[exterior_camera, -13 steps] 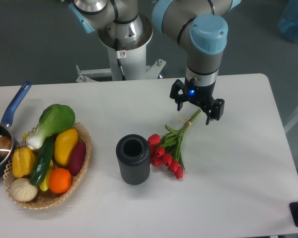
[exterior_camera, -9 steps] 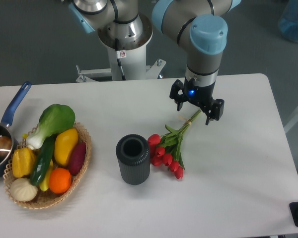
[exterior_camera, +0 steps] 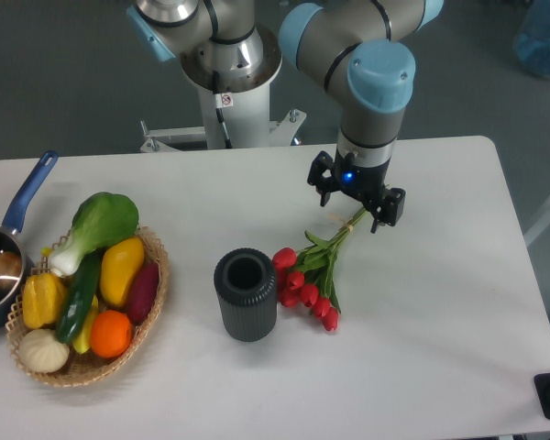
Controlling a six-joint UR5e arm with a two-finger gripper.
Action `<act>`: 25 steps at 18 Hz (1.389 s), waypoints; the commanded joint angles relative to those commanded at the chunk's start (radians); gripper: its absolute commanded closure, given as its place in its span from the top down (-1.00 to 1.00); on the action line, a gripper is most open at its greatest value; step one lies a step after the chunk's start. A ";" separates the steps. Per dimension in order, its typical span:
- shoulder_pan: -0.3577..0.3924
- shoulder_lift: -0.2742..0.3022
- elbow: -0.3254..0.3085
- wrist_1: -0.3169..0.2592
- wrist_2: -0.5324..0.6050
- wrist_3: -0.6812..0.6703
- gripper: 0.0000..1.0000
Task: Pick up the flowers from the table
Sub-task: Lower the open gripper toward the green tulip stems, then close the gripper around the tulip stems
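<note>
While gripper (exterior_camera: 356,201) spread wide above stems, one flowers (exterior_camera: 311,273) bunch on table (exterior_camera: 440,321).

I read this as a robotics lab or test cell, not a home kitchen. My arm (exterior_camera: 371,55) is an industrial type with grey links and light-blue joint caps, bolted to a white pedestal (exterior_camera: 225,92) at the top centre of the frame, its base plate on a grey carpeted floor (exterior_camera: 64,82). The white counter (exterior_camera: 440,348) with rounded corners fills most of the frame and carries staged props: a wicker basket (exterior_camera: 151,302) of plastic-looking produce at lower left, a blue-handled pan (exterior_camera: 14,229) at the left edge, a ribbed dark vase (exterior_camera: 246,295) in the middle.
</note>
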State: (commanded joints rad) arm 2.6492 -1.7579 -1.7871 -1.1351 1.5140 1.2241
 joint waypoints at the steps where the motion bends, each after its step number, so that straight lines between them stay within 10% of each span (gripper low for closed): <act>1: 0.000 -0.014 -0.005 -0.002 0.003 0.012 1.00; 25: 0.087 -0.153 -0.043 0.038 -0.176 0.206 1.00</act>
State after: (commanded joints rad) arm 2.7366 -1.9113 -1.8300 -1.0968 1.3376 1.4297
